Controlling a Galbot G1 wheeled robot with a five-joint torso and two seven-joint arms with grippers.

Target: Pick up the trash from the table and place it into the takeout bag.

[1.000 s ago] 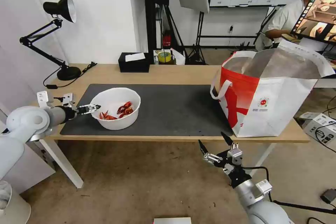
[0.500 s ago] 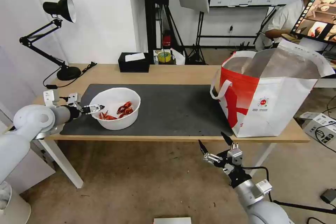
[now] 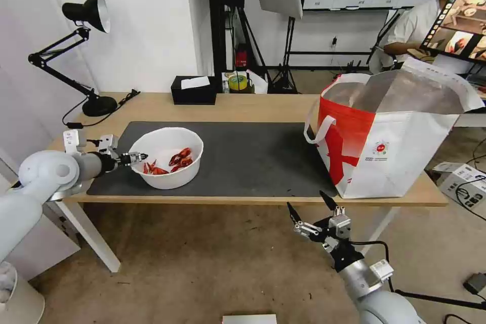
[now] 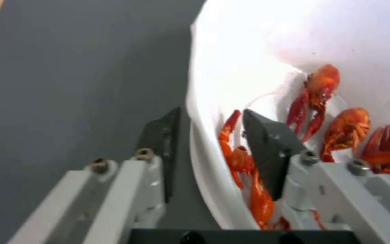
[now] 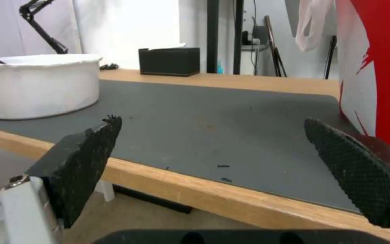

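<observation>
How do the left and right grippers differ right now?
The left gripper is at the white bowl on the table, its fingers straddling the rim, one inside by the red shells; the right gripper is held in front of the table edge, near nothing. The left's jaws stand narrow about the rim; the right's are spread wide. Neither carries anything.

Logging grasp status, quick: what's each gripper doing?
Left gripper: jaws straddling the white bowl rim, not closed.
Right gripper: open, empty.
</observation>
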